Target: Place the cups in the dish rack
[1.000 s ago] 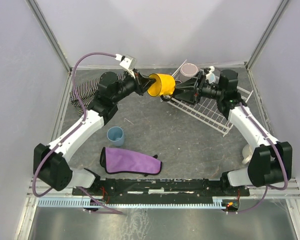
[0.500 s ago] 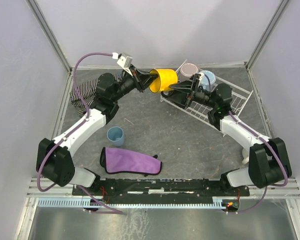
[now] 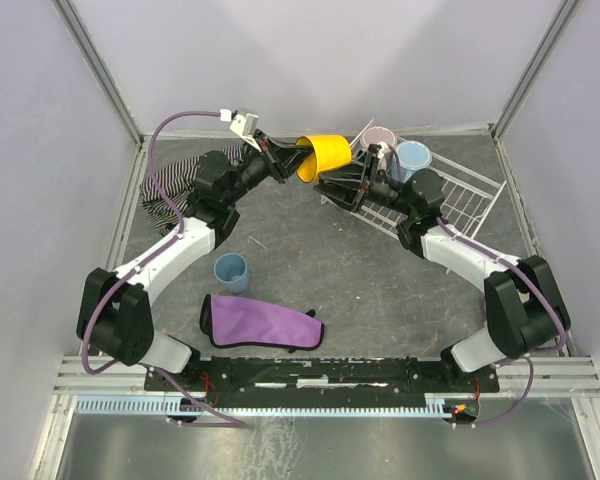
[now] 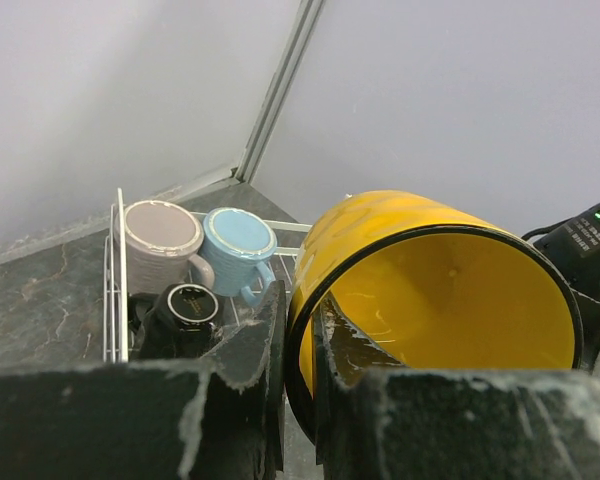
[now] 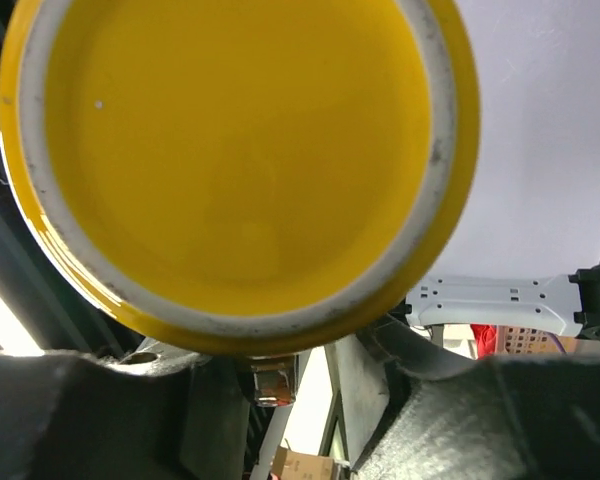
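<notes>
Pale lavender walls box in a dark, stone-grey table (image 3: 380, 280), and from the overhead camera I read it as a clock face. At twelve o'clock the yellow cup (image 3: 326, 156) hangs in the air, tipped on its side with its mouth toward the left arm. My left gripper (image 4: 298, 350) is clamped on the cup's rim, one finger inside the wall and one outside. My right gripper (image 3: 340, 185) sits just beneath the cup's base, which fills its wrist camera. Its fingers stand apart there, and I can't tell whether they touch the cup. The dish rack (image 3: 467, 201) lies at two o'clock. The pale pink cup (image 3: 380, 137) and the light blue cup (image 3: 413, 156) stand upside down side by side in its far corner. The left wrist view shows what looks like a black cup (image 4: 191, 305) just in front of them. The dusty-blue cup (image 3: 231, 271) stands alone on the table at eight o'clock. The purple cloth (image 3: 261, 322) lies at seven, and the striped cloth (image 3: 168, 186) is bunched at ten.
</notes>
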